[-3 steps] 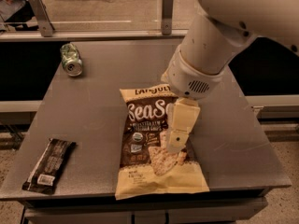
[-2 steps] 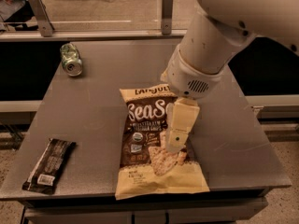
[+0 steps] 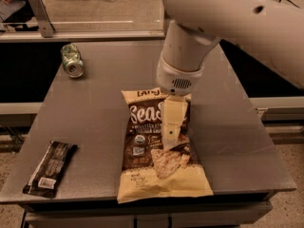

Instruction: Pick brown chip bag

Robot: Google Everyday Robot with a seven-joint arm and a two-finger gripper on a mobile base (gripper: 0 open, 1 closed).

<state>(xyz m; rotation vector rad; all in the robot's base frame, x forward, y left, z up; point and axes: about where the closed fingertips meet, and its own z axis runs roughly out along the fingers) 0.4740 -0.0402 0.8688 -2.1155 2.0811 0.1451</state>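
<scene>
The brown chip bag (image 3: 142,146) lies flat near the front middle of the grey table (image 3: 90,108). It has a dark brown middle, cream-yellow top and bottom, white "Sea" lettering and pictured chips. My gripper (image 3: 171,140) hangs from the big white arm (image 3: 190,46) and points down over the bag's right half, at or just above its surface. It hides part of the lettering. The bag lies flat on the table.
A green drink can (image 3: 71,61) lies on its side at the table's back left. A small dark snack-bar wrapper (image 3: 50,168) with a white label lies at the front left. A metal rail and bracket (image 3: 42,14) run behind the table. The table's front edge is just below the bag.
The arm and gripper have shifted a little to the left over the bag and now sit more upright above its middle. The bag, can and wrapper have not moved.
</scene>
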